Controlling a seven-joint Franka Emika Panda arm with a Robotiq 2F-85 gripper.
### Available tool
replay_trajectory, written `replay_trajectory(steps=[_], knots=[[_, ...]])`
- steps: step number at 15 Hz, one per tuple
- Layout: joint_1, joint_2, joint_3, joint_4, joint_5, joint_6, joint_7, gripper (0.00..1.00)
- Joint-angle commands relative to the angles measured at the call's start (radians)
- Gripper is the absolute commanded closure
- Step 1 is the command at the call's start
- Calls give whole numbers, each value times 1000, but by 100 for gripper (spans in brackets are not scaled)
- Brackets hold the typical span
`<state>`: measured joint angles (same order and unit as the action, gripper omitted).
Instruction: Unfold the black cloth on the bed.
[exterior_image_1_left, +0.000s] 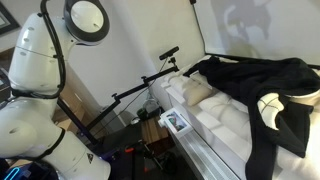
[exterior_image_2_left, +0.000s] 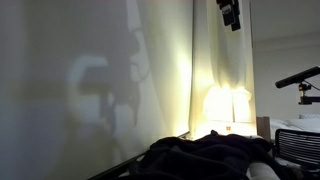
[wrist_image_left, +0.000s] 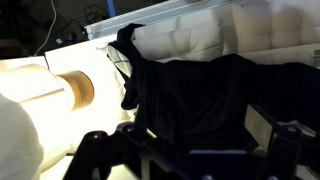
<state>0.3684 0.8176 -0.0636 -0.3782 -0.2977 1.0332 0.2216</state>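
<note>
The black cloth (exterior_image_1_left: 250, 80) lies bunched and partly folded on the bed (exterior_image_1_left: 215, 115), with a cream patch showing near its front edge. It also shows as a dark heap at the bottom of an exterior view (exterior_image_2_left: 210, 155). In the wrist view the black cloth (wrist_image_left: 200, 90) covers the white quilted mattress (wrist_image_left: 200, 35). My gripper (wrist_image_left: 197, 140) is open well above the cloth, its two fingers spread wide apart with nothing between them. The fingertips do not touch the fabric. The gripper is out of frame in the bed-side exterior view.
A black camera tripod (exterior_image_1_left: 140, 90) stands beside the bed's white frame. A small framed card (exterior_image_1_left: 177, 122) sits at the bed's corner. The white robot arm (exterior_image_1_left: 40, 60) fills the left. A bright lamp (exterior_image_2_left: 228, 105) glows by the curtain. Lit cream bedding (wrist_image_left: 60, 90) lies left of the cloth.
</note>
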Motion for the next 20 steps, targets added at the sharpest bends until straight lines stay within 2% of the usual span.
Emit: replay_trajectory(steps=[1,6,13,20], knots=[[-58,16,-15,14,43,-34,29,0],[-76,39,-25,23,41,-13,-2,0],[-64,31,-28,24,31,-10,-22,0],[-119,38,-31,7,38,27,-45,0]])
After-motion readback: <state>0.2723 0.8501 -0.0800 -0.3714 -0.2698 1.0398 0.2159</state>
